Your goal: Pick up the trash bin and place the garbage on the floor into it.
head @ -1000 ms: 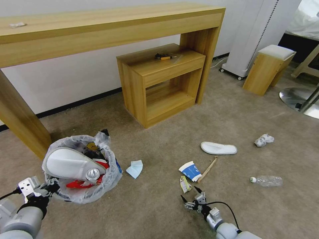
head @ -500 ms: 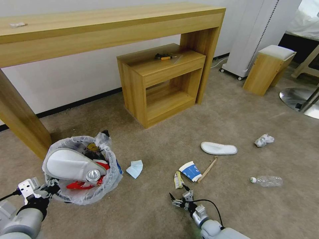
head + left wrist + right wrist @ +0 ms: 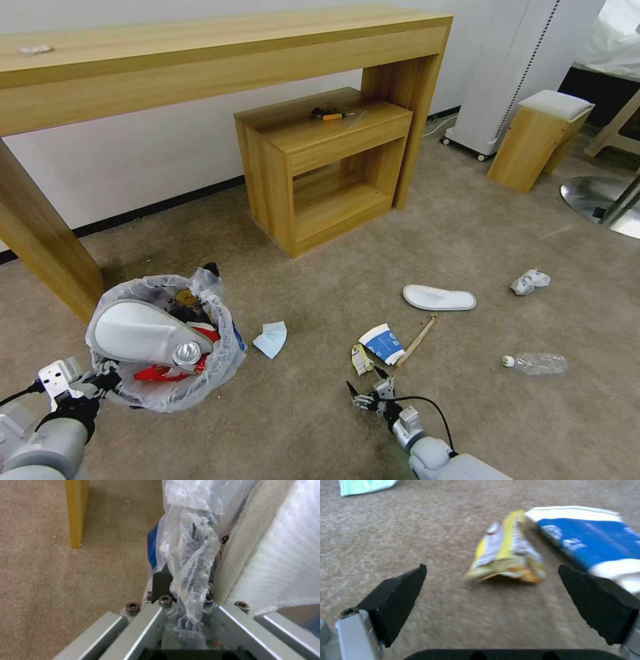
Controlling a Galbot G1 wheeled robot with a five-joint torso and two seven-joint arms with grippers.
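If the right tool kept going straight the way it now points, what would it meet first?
Most likely the crumpled yellow wrapper, which lies on the carpet just ahead, between the open right tool's fingers. The blue-and-white paper cup lies beside it, slightly off that line; depth is uncertain.

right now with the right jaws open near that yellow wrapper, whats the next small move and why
Probably ease the right gripper forward and down until its open jaws straddle the crumpled yellow snack wrapper, then close. The wrapper lies flat on the beige carpet just ahead of the jaws, close beside the blue-and-white paper cup, so keep clear of the cup. The left gripper holds the bag-lined trash bin.
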